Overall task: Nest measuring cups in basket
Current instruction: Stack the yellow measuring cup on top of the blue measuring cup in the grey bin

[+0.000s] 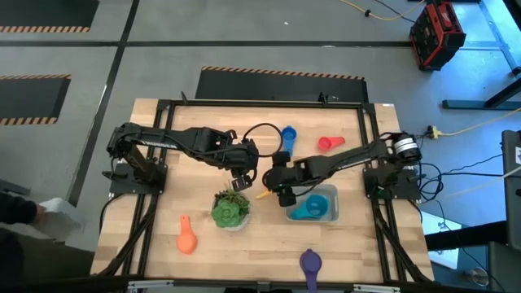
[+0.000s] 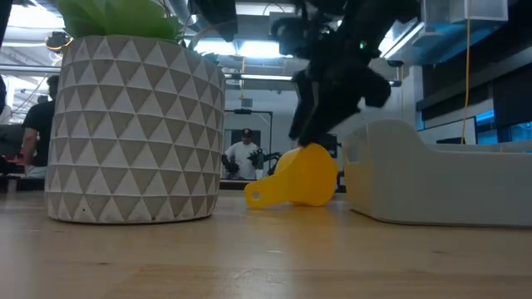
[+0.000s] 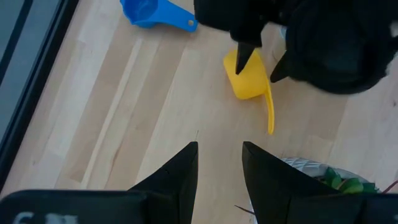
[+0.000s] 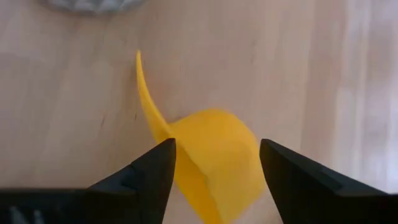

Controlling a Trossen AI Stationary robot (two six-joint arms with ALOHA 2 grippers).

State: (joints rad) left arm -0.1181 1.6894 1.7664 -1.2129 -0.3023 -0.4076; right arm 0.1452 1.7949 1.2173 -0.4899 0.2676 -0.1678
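My right fingers straddle the yellow cup on the bench — spread, not clamped. My left fingers hover nearby — slightly parted, holding nothing.

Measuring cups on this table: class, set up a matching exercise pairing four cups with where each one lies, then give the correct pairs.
Column one:
1. teal cup
2. yellow cup
3. purple cup
4. orange cup

Column two:
A. on the wood between the potted plant and the basket, between the right gripper's open fingers
B. at the table's near edge, in front of the basket
C. inside the basket
D. alone on the wood on the left arm's side, in front of the plant

Pairs: 1-C, 2-A, 3-B, 4-D
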